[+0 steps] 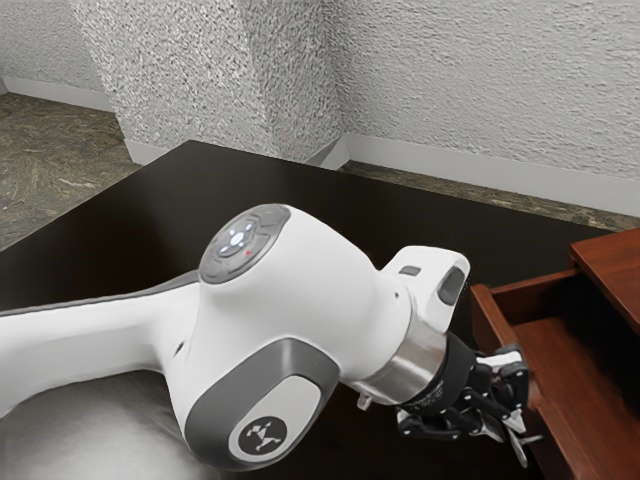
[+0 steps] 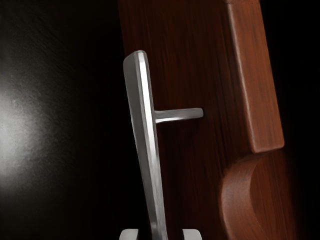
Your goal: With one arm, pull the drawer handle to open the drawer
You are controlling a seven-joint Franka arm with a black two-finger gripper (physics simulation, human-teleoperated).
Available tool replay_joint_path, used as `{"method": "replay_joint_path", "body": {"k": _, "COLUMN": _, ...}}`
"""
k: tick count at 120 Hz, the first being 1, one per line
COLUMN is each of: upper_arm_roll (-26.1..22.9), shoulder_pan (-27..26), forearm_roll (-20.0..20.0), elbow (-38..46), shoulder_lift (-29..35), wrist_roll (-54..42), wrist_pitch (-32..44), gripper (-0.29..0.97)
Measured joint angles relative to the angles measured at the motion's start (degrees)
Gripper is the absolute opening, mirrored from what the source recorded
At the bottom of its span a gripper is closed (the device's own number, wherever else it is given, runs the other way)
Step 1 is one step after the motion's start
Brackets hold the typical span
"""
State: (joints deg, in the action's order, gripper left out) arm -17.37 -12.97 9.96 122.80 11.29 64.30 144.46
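Drawer handle of brushed silver metal (image 2: 145, 150) is found low at the exterior view's right, straddled by the black two-finger gripper (image 1: 518, 425). Its fingertips (image 2: 129, 233) are spread on either side of the bar with gaps left, so nothing is clamped. Just beyond, the reddish-brown wooden drawer (image 1: 580, 390) is seen drawn partly out of its matching cabinet (image 1: 610, 265) on the dark table (image 1: 200, 200); more pulling is judged to be needed. The white arm (image 1: 300, 330) is reached in from the exterior view's left, wrist tilted down.

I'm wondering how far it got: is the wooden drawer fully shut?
No, the drawer stands pulled out, its inner floor open to view.
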Motion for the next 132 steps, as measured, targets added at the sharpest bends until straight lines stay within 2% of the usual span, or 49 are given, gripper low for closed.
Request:
{"method": "replay_joint_path", "body": {"k": 95, "upper_arm_roll": 1.5, "shoulder_pan": 0.0, "forearm_roll": 0.1, "elbow": 6.3, "shoulder_lift": 7.6, "wrist_roll": -0.1, "wrist_pitch": -1.9, "gripper": 0.03}}
{"method": "replay_joint_path", "body": {"k": 99, "upper_arm_roll": 1.5, "shoulder_pan": 0.0, "forearm_roll": 0.1, "elbow": 6.3, "shoulder_lift": 8.0, "wrist_roll": -0.1, "wrist_pitch": -2.3, "gripper": 0.06}}
{"method": "replay_joint_path", "body": {"k": 115, "upper_arm_roll": 5.1, "shoulder_pan": 0.1, "forearm_roll": -0.1, "elbow": 5.3, "shoulder_lift": 13.9, "wrist_roll": -0.6, "wrist_pitch": -8.7, "gripper": 0.34}}
{"method": "replay_joint_path", "body": {"k": 122, "upper_arm_roll": 7.3, "shoulder_pan": 0.1, "forearm_roll": -0.8, "elbow": 2.2, "shoulder_lift": 16.0, "wrist_roll": -0.8, "wrist_pitch": -14.3, "gripper": 0.42}}
{"method": "replay_joint_path", "body": {"k": 132, "upper_arm_roll": 8.6, "shoulder_pan": 0.1, "forearm_roll": -4.6, "elbow": -5.0, "shoulder_lift": 16.8, "wrist_roll": -1.1, "wrist_pitch": -24.4, "gripper": 0.50}}
